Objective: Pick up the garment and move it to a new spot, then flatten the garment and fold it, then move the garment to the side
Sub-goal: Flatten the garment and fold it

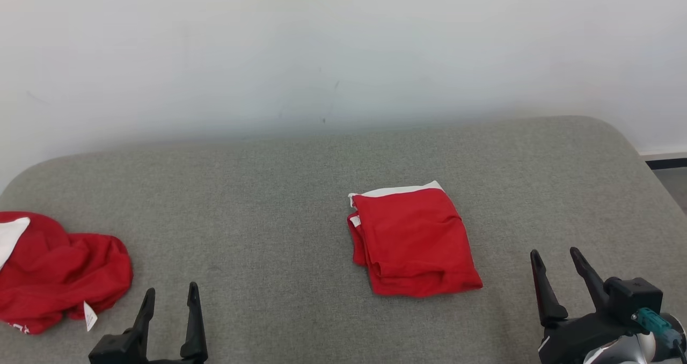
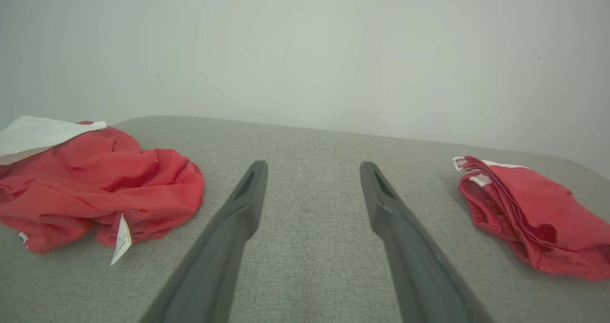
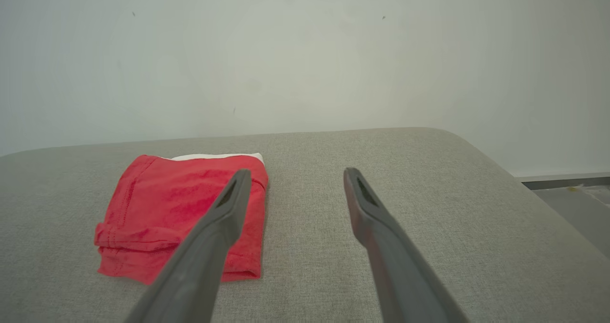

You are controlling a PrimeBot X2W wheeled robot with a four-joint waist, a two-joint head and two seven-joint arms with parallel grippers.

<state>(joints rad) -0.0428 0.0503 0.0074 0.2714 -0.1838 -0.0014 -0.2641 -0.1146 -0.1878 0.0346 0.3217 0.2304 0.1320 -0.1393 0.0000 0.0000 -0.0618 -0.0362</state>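
On cushion [image 1: 268,192]: crumpled garment [image 1: 59,270] left; folded red cloth [image 1: 413,240] centre.

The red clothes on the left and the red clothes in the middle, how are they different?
The left garment is a crumpled heap; the middle garment is folded into a flat, neat rectangle. The left garment has a white label poking out; the middle garment shows a white strip along its far edge. Both are red and lie on the grey cushion.
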